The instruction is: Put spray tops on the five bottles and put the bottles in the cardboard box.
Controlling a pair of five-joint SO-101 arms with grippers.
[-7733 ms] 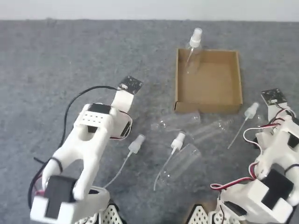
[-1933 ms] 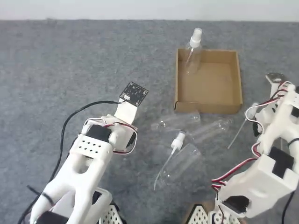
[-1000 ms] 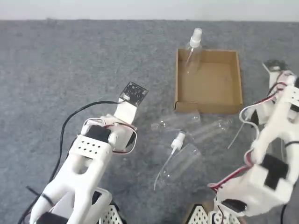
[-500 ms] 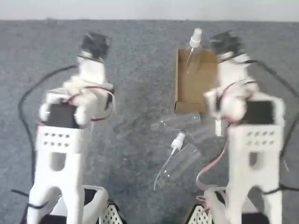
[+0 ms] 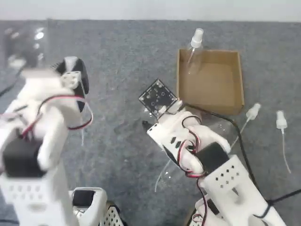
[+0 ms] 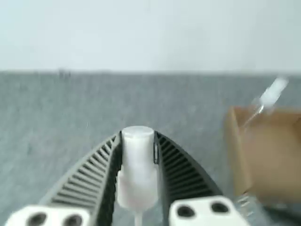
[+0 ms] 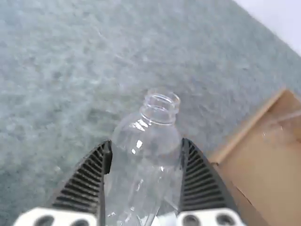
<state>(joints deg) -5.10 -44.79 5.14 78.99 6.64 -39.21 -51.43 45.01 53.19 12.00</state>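
Two pickups are complete since the earlier frames, when both arms hung low over loose parts on the grey carpet (image 5: 117,56). At the left of the high view the left arm (image 5: 42,127) is now raised. Its wrist view shows the left gripper (image 6: 137,137) closed snugly on a white spray top (image 6: 137,181), with the head out at the fingertips, the long axis along the jaws and the thin tube trailing back toward the wrist. At centre the right arm (image 5: 197,150) has swung in toward the middle. The right gripper (image 7: 146,145) clamps a clear bottle (image 7: 143,165) around its body, the open neck leading beyond the fingertips and its length in line with the gripper. This cap and bottle look ready for joining. Right of centre, the cardboard box (image 5: 235,84) has one capped bottle (image 5: 194,47) leaning at its upper-left corner. Near the right edge lie a spare spray top (image 5: 252,112) and a second spare top (image 5: 281,120).
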